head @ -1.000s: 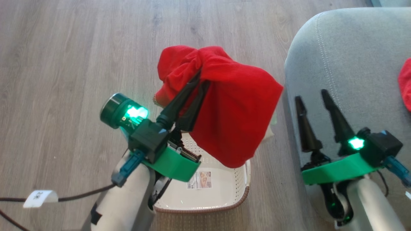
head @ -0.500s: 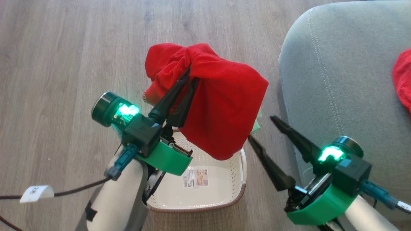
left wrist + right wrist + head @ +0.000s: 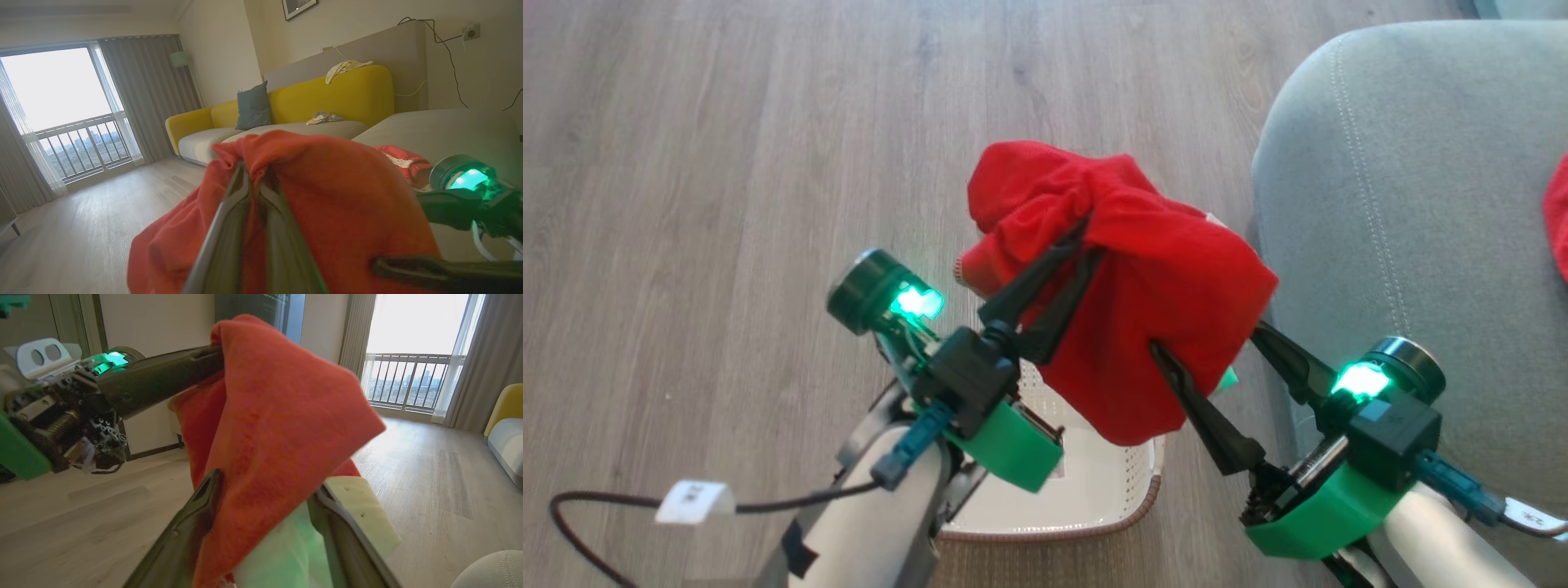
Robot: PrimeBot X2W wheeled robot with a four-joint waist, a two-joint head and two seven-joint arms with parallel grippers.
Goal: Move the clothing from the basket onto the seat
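My left tool [image 3: 1092, 238] is clamped on the red clothing [image 3: 1176, 269], which hangs above the basket [image 3: 1131, 506] — my right tool [image 3: 1205, 337] gapes wide around its lower corner, between the basket and the seat [image 3: 1405, 163].

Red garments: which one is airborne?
The red garment pinched by the left gripper above the basket; the other garment lies on the seat.

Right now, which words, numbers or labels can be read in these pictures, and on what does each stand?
No text reads clearly.
Left cable tag: dark marks, too blurred.
Right cable tag: too small.
Dark wall panel: faint line, unreadable.
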